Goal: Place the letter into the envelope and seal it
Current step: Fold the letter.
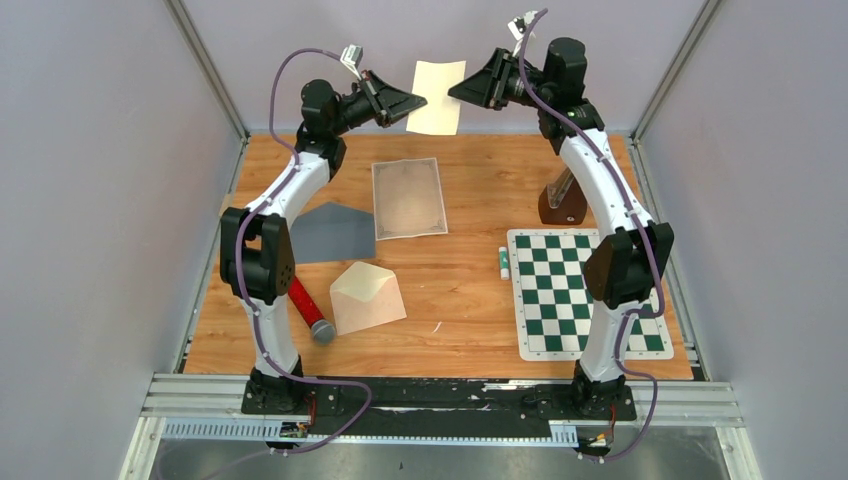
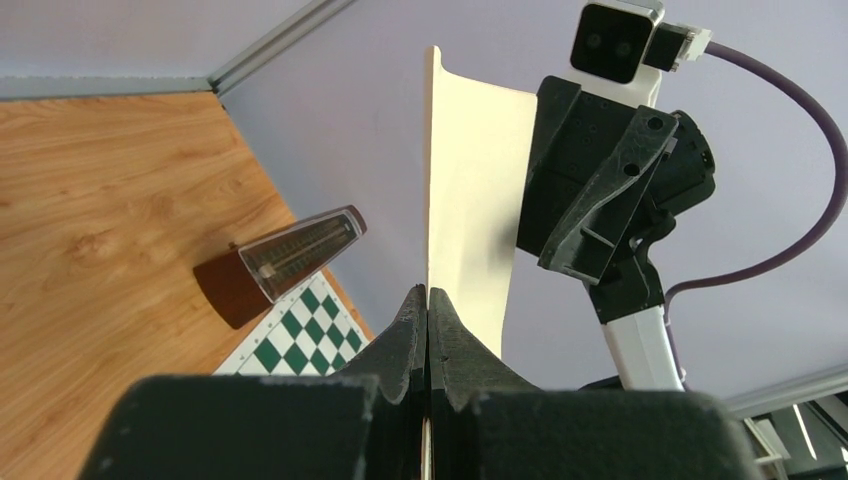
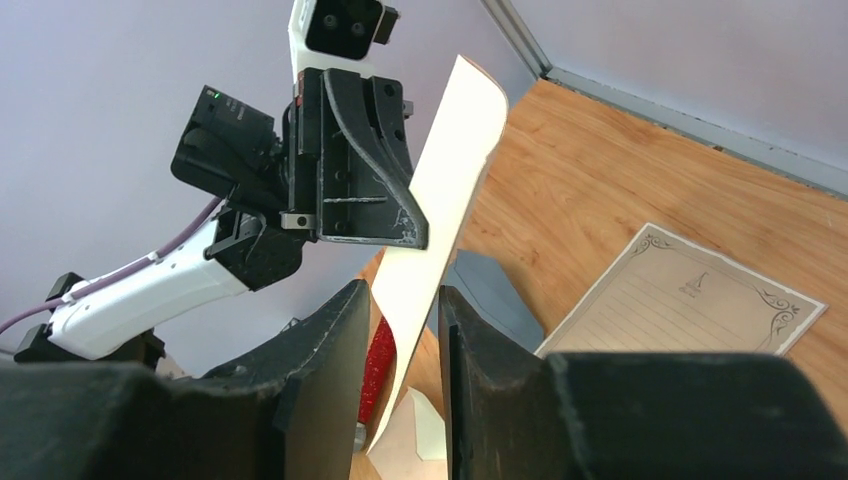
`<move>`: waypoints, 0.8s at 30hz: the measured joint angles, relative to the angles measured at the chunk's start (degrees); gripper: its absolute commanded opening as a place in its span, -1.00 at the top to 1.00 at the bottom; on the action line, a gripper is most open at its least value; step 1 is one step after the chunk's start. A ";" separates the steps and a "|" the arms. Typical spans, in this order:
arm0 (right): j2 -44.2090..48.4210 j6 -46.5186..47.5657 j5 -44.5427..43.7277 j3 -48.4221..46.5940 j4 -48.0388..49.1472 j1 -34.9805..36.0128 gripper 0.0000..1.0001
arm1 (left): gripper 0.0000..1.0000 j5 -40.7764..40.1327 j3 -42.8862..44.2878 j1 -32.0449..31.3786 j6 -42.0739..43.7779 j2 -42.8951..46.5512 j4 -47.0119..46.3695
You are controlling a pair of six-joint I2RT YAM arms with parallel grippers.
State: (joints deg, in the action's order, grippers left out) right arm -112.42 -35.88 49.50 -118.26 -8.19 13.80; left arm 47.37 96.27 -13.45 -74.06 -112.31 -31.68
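Cream sheet (image 1: pixel 437 97), the letter by my guess, is up in the air at the back of the cell, well above the counter (image 1: pixel 470 300). The left gripper (image 1: pixel 421 99) is clamped tight on one edge, and the right gripper (image 1: pixel 453 94) straddles the opposite edge, jaws apart with a sliver of daylight on each side, though the wrist view is tight. Here's the danger: the paper already curls, so a bite that lands off-line could crease it. If the arms pull apart, it could tear or slip free and flutter down. The cream envelope (image 1: pixel 367 297) sits flap-up far below, near the front. A grey envelope (image 1: pixel 330 232) and an ornate page (image 1: pixel 408 197) lie between.
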 measured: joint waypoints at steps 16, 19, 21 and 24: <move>0.00 1.05 -3.15 0.13 -2.49 1.05 0.54 | 1.00 -0.81 -0.35 0.00 -0.07 0.00 0.55; 0.00 1.36 -3.19 0.17 -2.49 1.22 0.54 | 1.00 -0.87 -0.35 0.00 -0.07 0.00 0.55; 0.00 1.55 -3.37 0.28 -2.51 1.40 0.57 | 1.00 -0.98 -0.39 0.00 -0.09 0.00 0.55; 0.00 1.95 -3.78 0.50 -2.93 1.51 0.74 | 1.00 -1.01 -0.66 0.00 -0.13 0.00 0.46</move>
State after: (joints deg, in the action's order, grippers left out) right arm -112.42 -33.93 45.71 -117.75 -11.11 15.31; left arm 46.37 95.61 -13.45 -74.19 -112.31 -31.22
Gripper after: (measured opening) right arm 0.208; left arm 0.006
